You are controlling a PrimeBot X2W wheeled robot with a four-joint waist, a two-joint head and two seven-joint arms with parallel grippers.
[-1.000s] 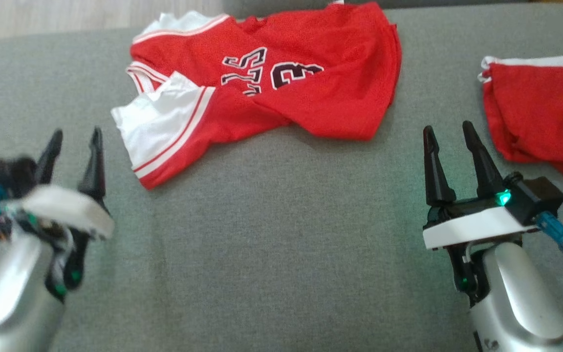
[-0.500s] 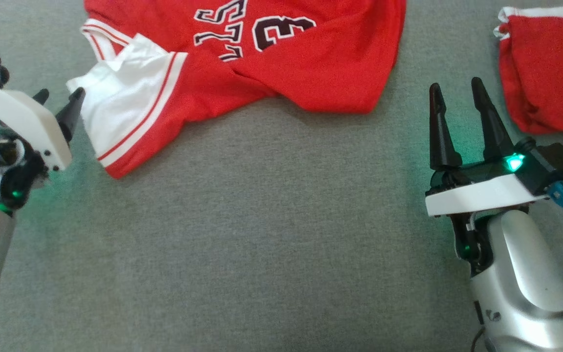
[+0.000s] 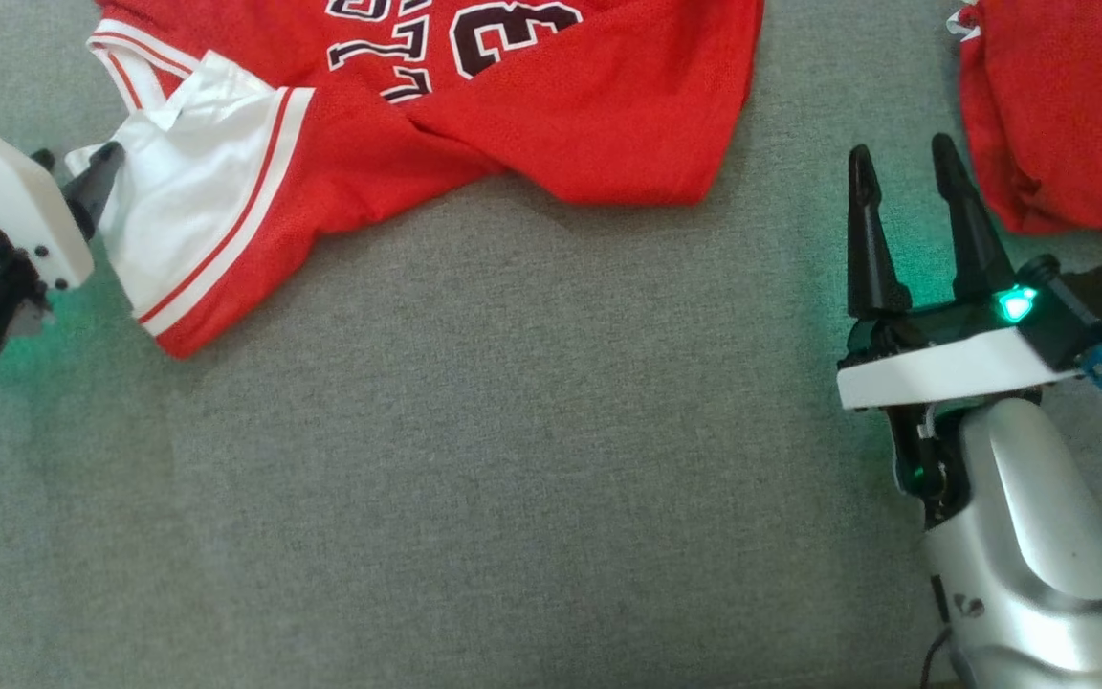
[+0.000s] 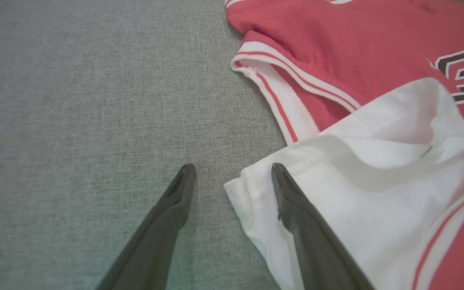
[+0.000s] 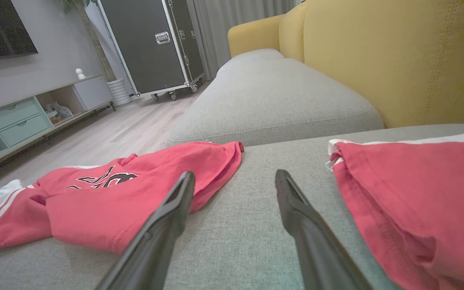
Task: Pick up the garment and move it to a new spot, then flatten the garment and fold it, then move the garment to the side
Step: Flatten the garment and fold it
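My left pincer (image 3: 73,165) is spread at the white corner of the jersey (image 3: 551,115). In the left wrist view (image 4: 232,169) one finger lies over that corner and the other over bare grey cushion (image 3: 513,431); whether it touches I cannot tell. Jersey: red mesh, crumpled, a white panel edged with a red stripe, and dark numbers outlined in white that read sideways from the head. Its long axis runs left to right across the cushion, white end toward my left. The left wrist view adds the striped neckline trim (image 4: 280,100). My right pincer (image 3: 902,161) is spread and empty, between the jersey and a second red garment (image 3: 1058,115). The right wrist view adds a yellow backrest (image 5: 377,52).
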